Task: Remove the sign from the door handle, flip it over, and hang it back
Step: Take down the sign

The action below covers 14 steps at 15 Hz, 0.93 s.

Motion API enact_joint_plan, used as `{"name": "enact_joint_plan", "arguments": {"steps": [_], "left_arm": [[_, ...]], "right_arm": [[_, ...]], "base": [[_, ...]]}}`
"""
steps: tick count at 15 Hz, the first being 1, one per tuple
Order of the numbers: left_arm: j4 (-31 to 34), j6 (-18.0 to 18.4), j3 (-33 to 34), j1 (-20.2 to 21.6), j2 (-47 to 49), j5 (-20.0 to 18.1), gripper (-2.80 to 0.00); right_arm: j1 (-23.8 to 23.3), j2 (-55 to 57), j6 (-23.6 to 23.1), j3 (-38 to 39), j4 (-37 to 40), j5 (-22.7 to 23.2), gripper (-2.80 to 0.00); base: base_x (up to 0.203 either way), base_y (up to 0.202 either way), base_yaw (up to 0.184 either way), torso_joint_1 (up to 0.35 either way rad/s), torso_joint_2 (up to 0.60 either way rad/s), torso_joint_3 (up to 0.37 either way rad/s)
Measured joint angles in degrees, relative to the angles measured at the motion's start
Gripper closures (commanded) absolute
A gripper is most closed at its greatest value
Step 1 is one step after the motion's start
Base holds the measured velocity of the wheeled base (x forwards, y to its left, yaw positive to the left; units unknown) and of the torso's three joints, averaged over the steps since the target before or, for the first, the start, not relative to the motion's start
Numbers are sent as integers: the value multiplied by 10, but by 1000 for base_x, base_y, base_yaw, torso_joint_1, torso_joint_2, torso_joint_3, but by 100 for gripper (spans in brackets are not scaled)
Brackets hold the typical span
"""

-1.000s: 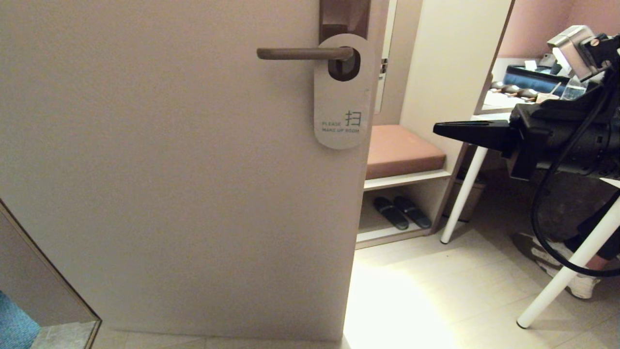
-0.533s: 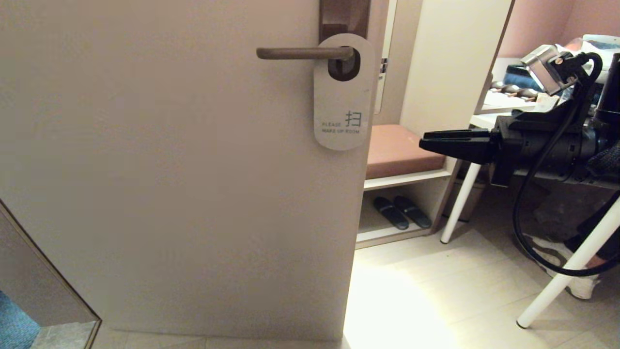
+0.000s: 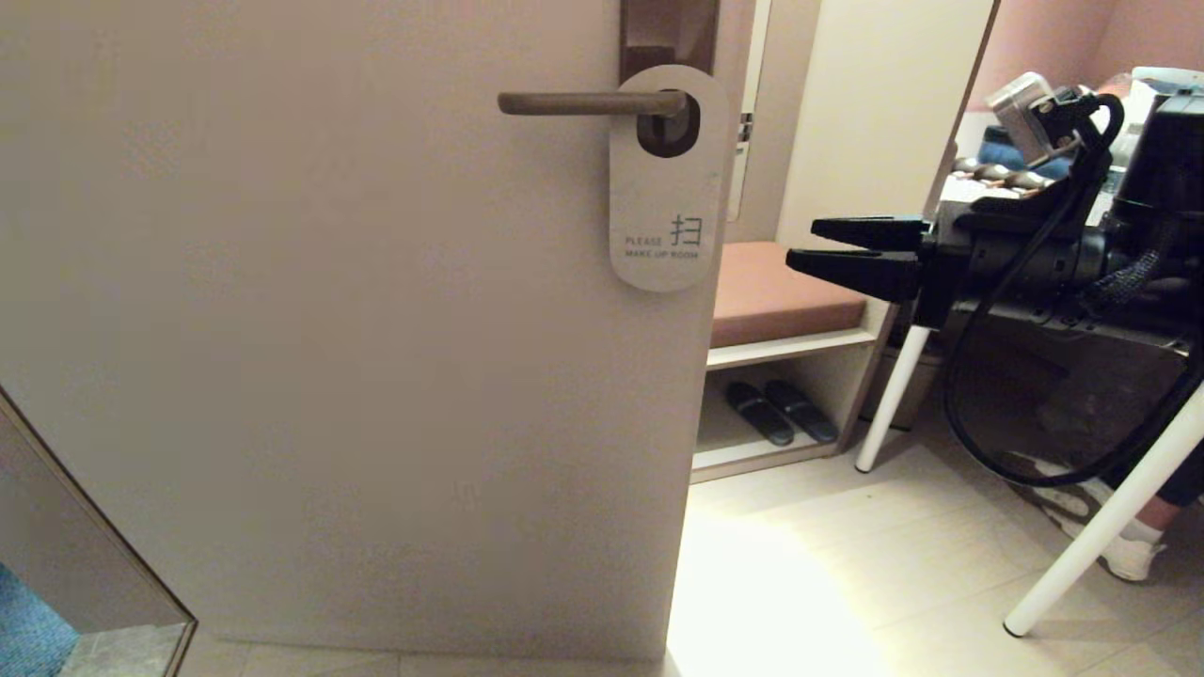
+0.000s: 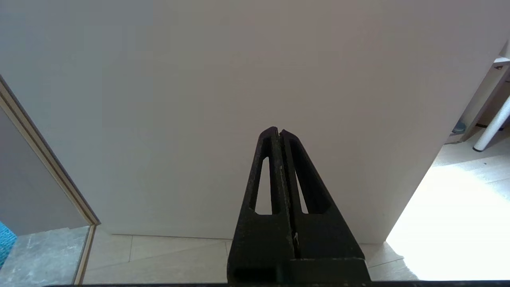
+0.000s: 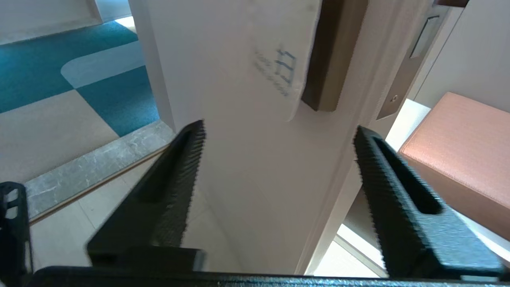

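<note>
The sign hangs by its oval hole on the door handle, white side out with "PLEASE MAKE UP ROOM". The handle is a slim brown lever on a brown backplate. My right gripper is open, empty, level with the sign's lower end and to its right, past the door edge. In the right wrist view the sign's lower end lies ahead of the open gripper, apart from it. My left gripper is shut and empty, low in front of the door.
The pale door fills the left and middle. Beyond its edge stand a brown cushioned bench with black slippers beneath, and a white-legged table behind my right arm. The open doorway is at the lower left.
My right gripper went from shut to open and moved left toward the sign. The sign and handle have not moved.
</note>
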Motion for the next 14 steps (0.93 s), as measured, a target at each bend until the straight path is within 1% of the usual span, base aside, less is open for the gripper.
{"name": "enact_joint_plan", "arguments": {"steps": [3, 6, 9, 14], "left_arm": [[0, 0, 0, 0, 0, 0, 0], [0, 0, 0, 0, 0, 0, 0], [0, 0, 0, 0, 0, 0, 0], [0, 0, 0, 0, 0, 0, 0]], "right_arm": [[0, 32, -1, -17, -21, 2, -280], [2, 63, -2, -43, -23, 6, -280], [4, 90, -7, -68, -22, 51, -280], [12, 118, -8, -86, -22, 79, -280]], "base": [[0, 0, 0, 0, 0, 0], [0, 0, 0, 0, 0, 0], [0, 0, 0, 0, 0, 0], [0, 0, 0, 0, 0, 0]]}}
